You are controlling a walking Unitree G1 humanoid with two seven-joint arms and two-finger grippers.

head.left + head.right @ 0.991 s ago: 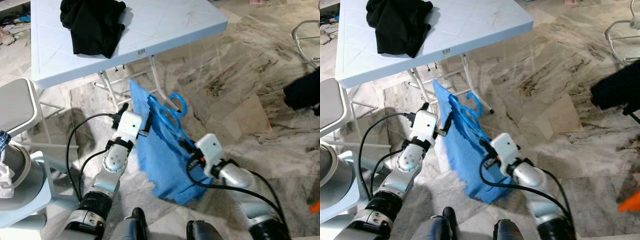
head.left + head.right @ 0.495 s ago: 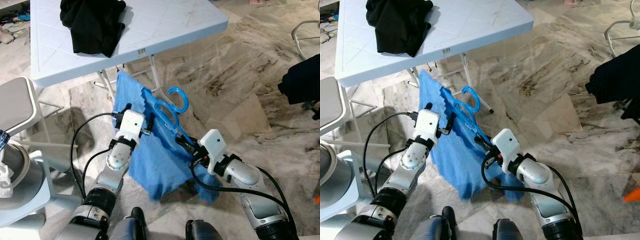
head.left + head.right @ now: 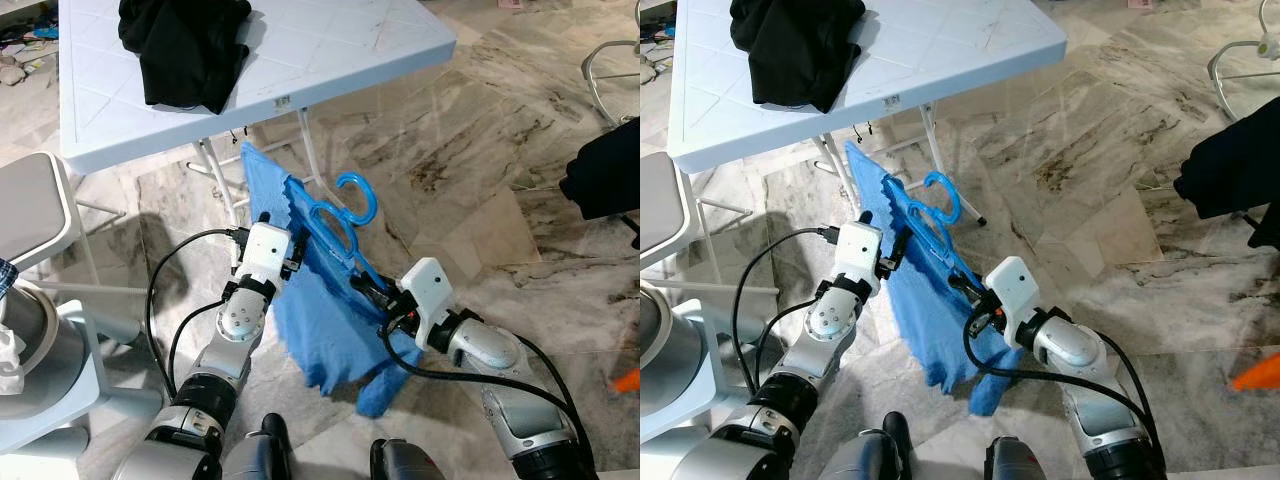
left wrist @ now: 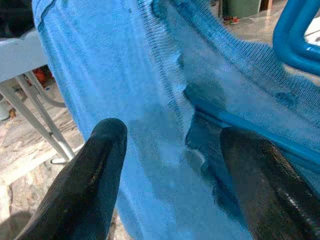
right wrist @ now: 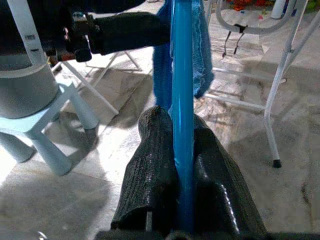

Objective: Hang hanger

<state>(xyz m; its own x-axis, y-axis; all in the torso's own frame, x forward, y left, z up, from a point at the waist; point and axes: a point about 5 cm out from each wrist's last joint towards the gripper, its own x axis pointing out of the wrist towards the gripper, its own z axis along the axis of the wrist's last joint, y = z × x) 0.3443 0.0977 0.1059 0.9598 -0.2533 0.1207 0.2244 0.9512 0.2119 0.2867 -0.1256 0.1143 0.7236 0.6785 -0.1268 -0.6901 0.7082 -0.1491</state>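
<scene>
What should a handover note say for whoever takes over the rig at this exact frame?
Right gripper: shut on the blue hanger, held low over the marble floor.
Left gripper: open, fingers either side of the blue cloth draped on the hanger.
Black garment lies on the white table.
Done: cloth is partly on the hanger.
Left: get the cloth fully on, then hang the hanger.

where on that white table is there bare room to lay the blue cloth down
The white table is bare right of the black garment, out to its right edge and front corner. The far-left part under the garment is crowded. The blue cloth hangs on the blue hanger below the table's front edge.
</scene>
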